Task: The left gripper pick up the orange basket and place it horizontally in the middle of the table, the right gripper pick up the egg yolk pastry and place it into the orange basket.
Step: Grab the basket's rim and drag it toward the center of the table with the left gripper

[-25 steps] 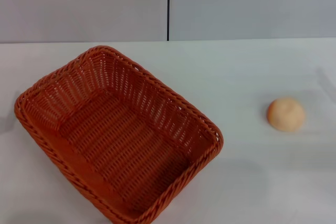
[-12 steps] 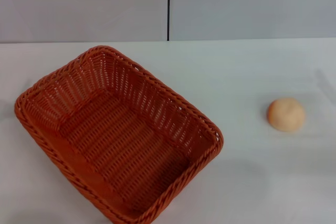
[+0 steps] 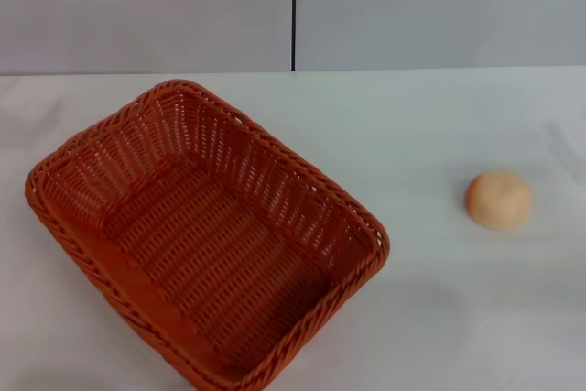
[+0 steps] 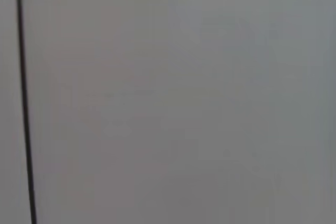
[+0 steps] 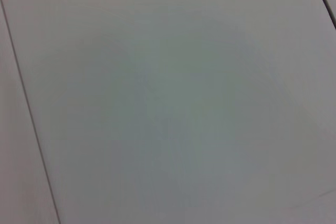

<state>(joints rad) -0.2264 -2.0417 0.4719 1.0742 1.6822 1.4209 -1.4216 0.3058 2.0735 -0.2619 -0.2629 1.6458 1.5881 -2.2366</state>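
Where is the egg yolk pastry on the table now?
In the head view, the pastry sits alone on the right side of the white table, well apart from the orange basket on the left.

You have the counter (image 3: 430, 125) spread across the head view, with a wall (image 3: 146, 6) standing behind it at twelve o'clock. The orange basket (image 3: 206, 235) sits on the counter toward your eight o'clock, turned at an angle, one corner pointing to eleven o'clock and the opposite one to five o'clock, its near end running off the lower edge of the view. The egg yolk pastry (image 3: 498, 200) rests on the counter at your three o'clock, well apart from the basket, with bare counter between the two. Nothing lies in the basket. A vertical seam (image 3: 294, 11) in the wall rises at twelve o'clock, behind the basket's far corner.
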